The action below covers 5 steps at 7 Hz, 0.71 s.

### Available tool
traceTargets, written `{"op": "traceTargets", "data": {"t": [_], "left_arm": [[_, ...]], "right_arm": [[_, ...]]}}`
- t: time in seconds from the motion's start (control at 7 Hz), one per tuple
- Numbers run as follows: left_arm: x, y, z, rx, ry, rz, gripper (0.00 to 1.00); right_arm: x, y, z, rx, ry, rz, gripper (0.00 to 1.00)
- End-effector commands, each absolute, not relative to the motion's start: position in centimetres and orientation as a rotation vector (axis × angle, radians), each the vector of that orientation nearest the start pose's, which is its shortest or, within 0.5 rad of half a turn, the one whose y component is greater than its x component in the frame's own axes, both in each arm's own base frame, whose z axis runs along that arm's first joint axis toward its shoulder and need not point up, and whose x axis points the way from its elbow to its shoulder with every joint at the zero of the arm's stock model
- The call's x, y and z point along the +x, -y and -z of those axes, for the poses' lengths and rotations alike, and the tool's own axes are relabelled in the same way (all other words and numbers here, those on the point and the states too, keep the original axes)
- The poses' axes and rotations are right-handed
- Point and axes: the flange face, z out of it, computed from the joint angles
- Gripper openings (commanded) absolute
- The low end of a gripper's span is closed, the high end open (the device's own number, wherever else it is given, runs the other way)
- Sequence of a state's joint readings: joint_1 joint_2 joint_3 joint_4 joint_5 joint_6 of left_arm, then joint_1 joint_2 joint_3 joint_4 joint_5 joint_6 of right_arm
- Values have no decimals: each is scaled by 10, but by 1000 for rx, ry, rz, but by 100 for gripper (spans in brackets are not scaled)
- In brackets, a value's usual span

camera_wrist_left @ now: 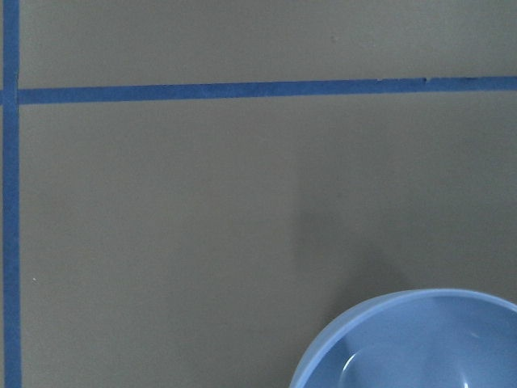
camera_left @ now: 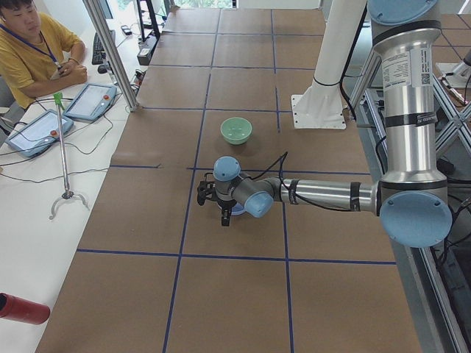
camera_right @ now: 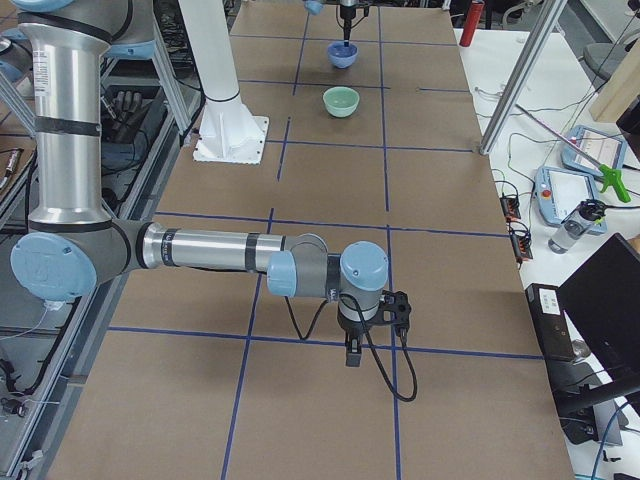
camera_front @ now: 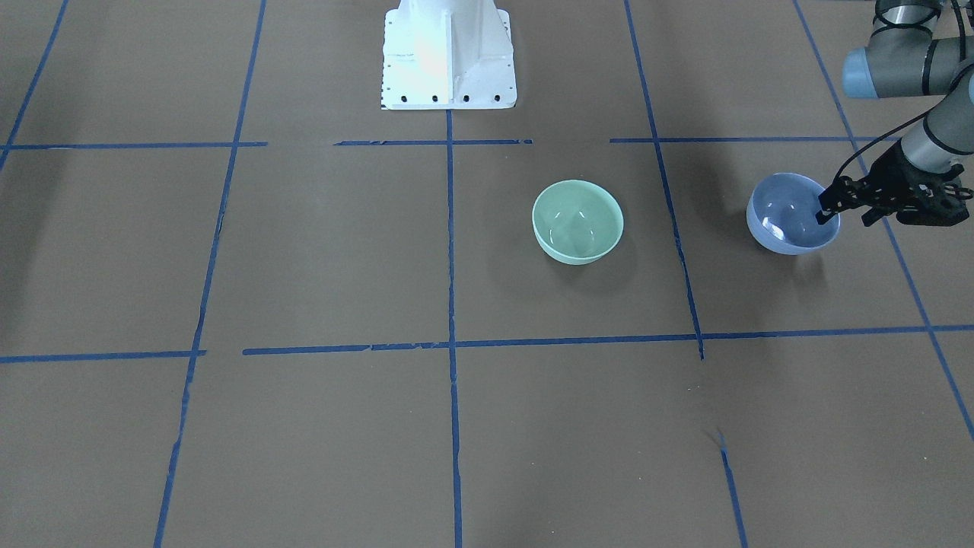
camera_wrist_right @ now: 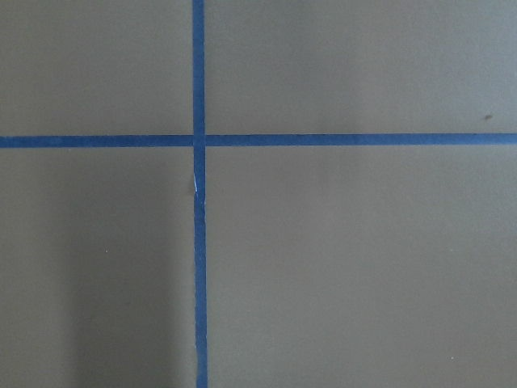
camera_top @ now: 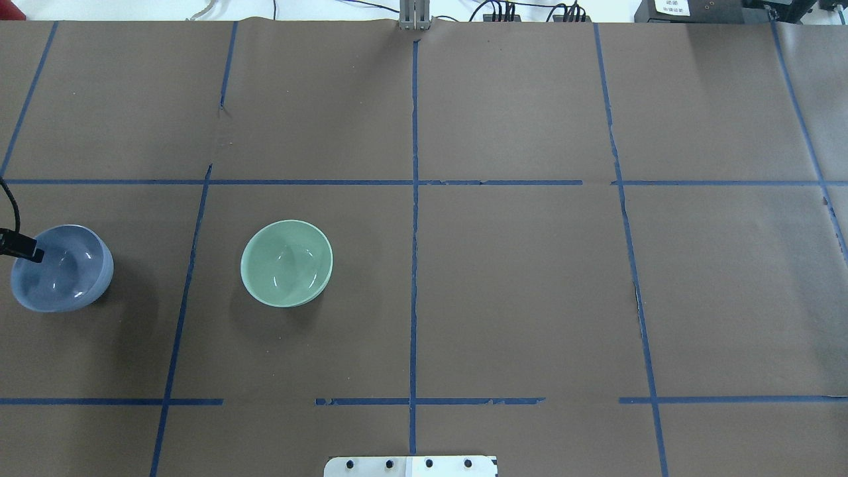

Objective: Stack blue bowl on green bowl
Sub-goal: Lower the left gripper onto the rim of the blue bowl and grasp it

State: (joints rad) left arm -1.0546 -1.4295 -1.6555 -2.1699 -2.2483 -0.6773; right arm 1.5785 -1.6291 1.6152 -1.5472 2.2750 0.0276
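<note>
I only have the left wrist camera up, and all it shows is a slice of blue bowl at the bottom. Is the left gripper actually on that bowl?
Observer: The left gripper straddles the blue bowl's rim, one finger inside and one outside, with the jaws apparently apart.
Operator: Where's the green bowl?
Observer: The green bowl stands upright and empty across a tape line, toward the table's middle, not touching the blue one.
Operator: Is the right arm anywhere near?
Observer: No, the right gripper hangs far from both bowls.
</note>
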Motion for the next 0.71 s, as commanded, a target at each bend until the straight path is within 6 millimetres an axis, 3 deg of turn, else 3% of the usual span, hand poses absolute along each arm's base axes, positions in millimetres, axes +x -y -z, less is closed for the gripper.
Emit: {"op": "traceTargets", "data": {"t": [0.0,0.29,0.43,0.57], "left_arm": [[166,431,-618,49,-846,-35,0],[167,430,-609,47,-869,-44,0],[166,430,-579,77,-903,-62,0],[162,428,-530,103,-917,-68,0]], "right_arm": [[72,467,-667,3,704,-30,100],[72,467,-667,3,706,-30,100],[72,467,-667,3,704,-30,100],[72,467,-667,3,704,-30,100]]}}
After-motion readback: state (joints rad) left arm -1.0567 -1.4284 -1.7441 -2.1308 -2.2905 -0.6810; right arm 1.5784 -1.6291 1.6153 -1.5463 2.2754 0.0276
